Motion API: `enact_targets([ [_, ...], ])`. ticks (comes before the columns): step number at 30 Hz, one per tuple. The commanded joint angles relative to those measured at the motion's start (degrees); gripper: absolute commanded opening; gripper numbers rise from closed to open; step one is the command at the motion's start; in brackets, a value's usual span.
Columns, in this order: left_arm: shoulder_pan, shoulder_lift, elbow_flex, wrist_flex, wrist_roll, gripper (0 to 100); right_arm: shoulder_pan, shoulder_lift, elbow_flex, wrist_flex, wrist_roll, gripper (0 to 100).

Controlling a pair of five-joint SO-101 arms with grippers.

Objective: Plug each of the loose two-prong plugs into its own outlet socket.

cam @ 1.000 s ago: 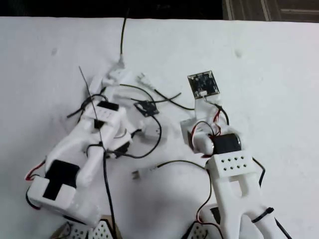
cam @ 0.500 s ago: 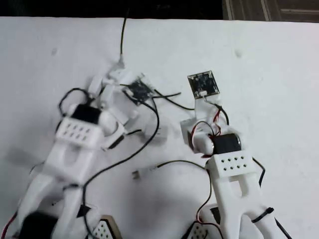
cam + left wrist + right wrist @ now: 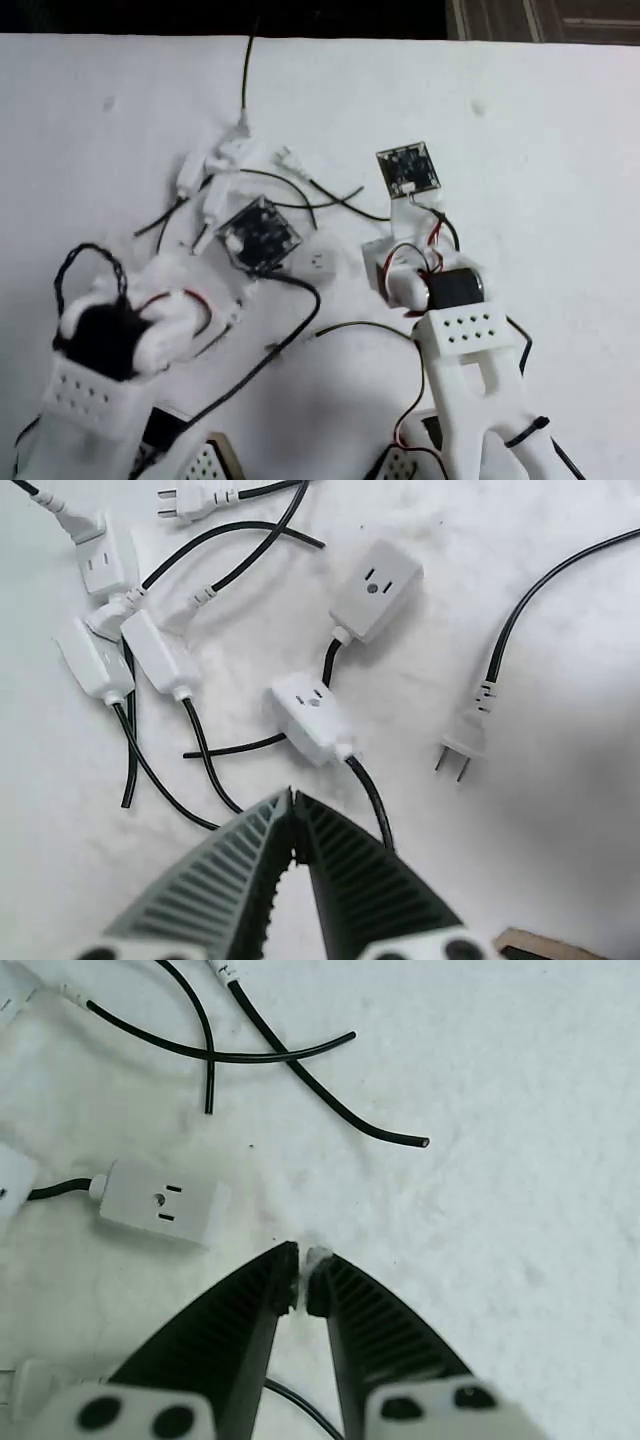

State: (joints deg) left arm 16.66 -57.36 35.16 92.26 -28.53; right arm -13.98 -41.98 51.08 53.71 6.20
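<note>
Your left claw is sitting pinched shut, tips touching, gripping nothing. Just beyond those tips a white outlet socket is lying face up on the counter, and a second socket is resting a little farther out along roughly the same line. The loose plug you are after is not lying on that line. It is sitting off to one side of the near socket, apart from it. Its long axis is running roughly along your reach, with both prongs pointing back toward the arm and its cord trailing away.

Your right claw is also resting closed and empty, facing bare counter beside that second socket. In the high view the plug is lying between the two arms. I am judging the left claw the nearer one, so it is likely needing to open and swing sideways before closing across the plug's body.
</note>
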Motion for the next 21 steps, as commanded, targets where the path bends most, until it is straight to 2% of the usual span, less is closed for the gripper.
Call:
enact_targets([
  [1,0.22,-3.38,-0.26,2.11,0.62,2,0.31,0.13,-2.46,-0.92,0.44,2.2],
  [6,-4.79,-5.85,0.53,2.81,0.44,2,0.31,0.13,-2.46,-0.92,0.44,2.2],
  [9,-4.44,-5.85,5.45,0.26,0.18,2,-0.48,0.13,-2.37,-0.92,0.44,2.2],
  [12,-3.74,-5.85,13.71,-6.33,0.09,7,-1.01,0.13,-2.29,-0.92,0.44,2.2],
  [16,-4.09,-5.76,26.02,-18.11,2.46,27,-1.1,0.22,-2.29,-0.92,0.44,2.2],
  [18,-4.09,-5.76,30.42,-23.82,5.36,29,-1.1,0.22,-2.29,-0.92,0.44,2.2],
  [21,-3.91,-5.76,34.37,-30.15,5.8,28,-1.1,0.22,-2.29,-0.92,0.44,2.2],
])
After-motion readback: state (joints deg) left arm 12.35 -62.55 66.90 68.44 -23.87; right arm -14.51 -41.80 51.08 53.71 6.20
